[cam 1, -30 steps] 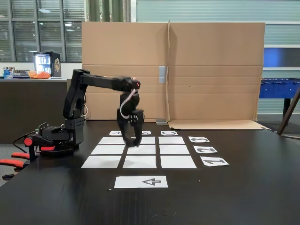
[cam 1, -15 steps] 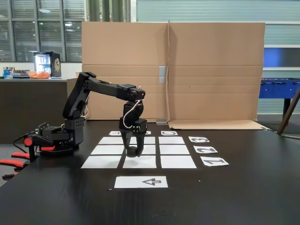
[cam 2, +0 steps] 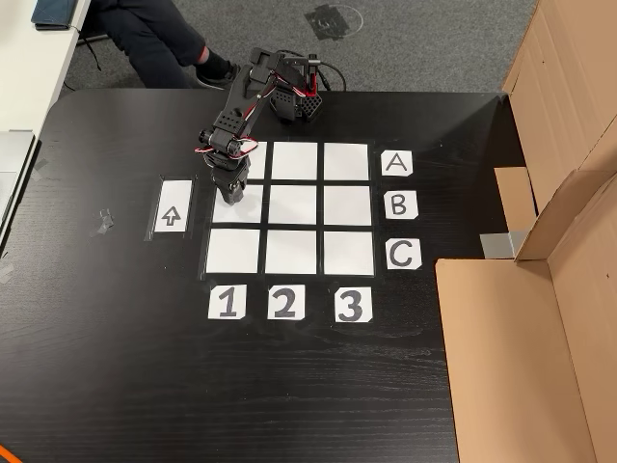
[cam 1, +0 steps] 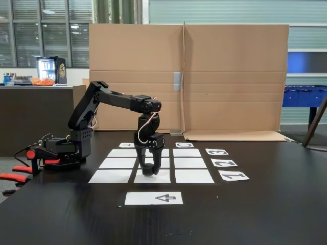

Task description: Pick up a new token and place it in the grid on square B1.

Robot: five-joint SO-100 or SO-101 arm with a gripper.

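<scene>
In the fixed view my black gripper [cam 1: 148, 170] points straight down, with its tips just above the front middle square of the grid [cam 1: 190, 163]. A small dark lump, the token [cam 1: 148, 173], sits between the tips, and the fingers look shut on it. In the other view the gripper [cam 2: 232, 196] hangs over square B1 [cam 2: 235, 215], in the row of label B [cam 2: 399, 204] and the column of label 1 [cam 2: 227, 303]. The arm hides the upper part of that square. The other squares are bare.
A white sheet with a black arrow [cam 1: 153, 198] lies in front of the grid. The arm's base [cam 1: 64, 150] stands on the left. A tall cardboard wall [cam 1: 214, 76] closes the far side of the table. A person's legs [cam 2: 154, 39] are beyond the table's edge.
The arm has stretched toward the camera and sunk. The gripper went from above the back and middle squares down to the front middle square.
</scene>
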